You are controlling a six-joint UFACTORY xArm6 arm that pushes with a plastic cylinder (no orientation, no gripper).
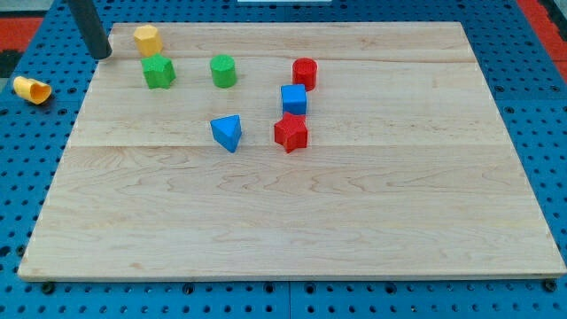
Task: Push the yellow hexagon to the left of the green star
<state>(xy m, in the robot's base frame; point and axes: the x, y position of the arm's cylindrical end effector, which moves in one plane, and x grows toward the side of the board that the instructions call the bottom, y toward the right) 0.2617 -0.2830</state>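
Camera view, top-left corner of the pale wooden table (354, 221): yellow hexagon block (147, 39) parked close to the table's top edge, just above the green star block (159, 72) and a hair to the view's left of it. Close together, but can't tell whether actually touching. So more above the star than to its left right now.

Dark rod tool (89, 22) coming in at a slant from the view's top-left, with my tip (103, 56) down right at the table's left edge, near the hexagon on its left and slightly lower. Small gap visible, no contact with any block. Just a bare rod with nothing to clench, so grasping nothing.

Rest of the bunch, going right: green cylinder block (223, 70) level with the star, well apart from it. Red cylinder block (305, 73) further right, blue cube block (294, 99) just below it, red star block (291, 133) right under the cube, looks touching or nearly. Blue triangular block (228, 133) off to the left of the red star.

Also a small yellow block (32, 89) lying off the table on the blue pegboard (35, 177) at the view's left, shape hard to make out.
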